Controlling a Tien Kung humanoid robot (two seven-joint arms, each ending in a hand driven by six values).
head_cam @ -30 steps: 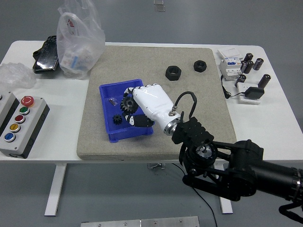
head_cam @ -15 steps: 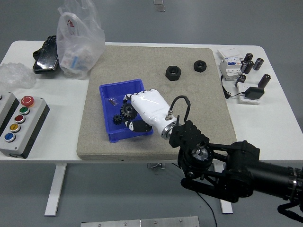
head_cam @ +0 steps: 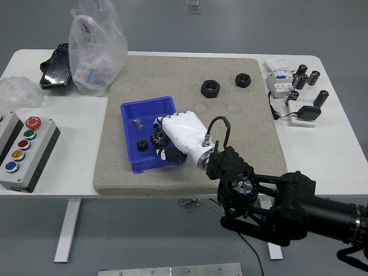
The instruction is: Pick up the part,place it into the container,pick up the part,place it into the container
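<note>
Grey mat (head_cam: 241,123) on white table: placing step under way.
Right hand (head_cam: 181,135), fingers curled on a black gear (head_cam: 159,138), hangs over the blue bin (head_cam: 133,110); next, probably release it.

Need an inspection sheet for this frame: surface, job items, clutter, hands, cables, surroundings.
Surface: white table with a grey felt mat.
Job's things: blue plastic bin on the mat holds a large black gear, a small black gear; two black hex nuts lie loose beyond it.
Clutter: clear plastic bag, button control box, black cylinders.
Hands: white right hand over the bin, fingers on the large gear; left nothing seen.
Cables: black cable by the white block.
Surroundings: grey floor.
</note>
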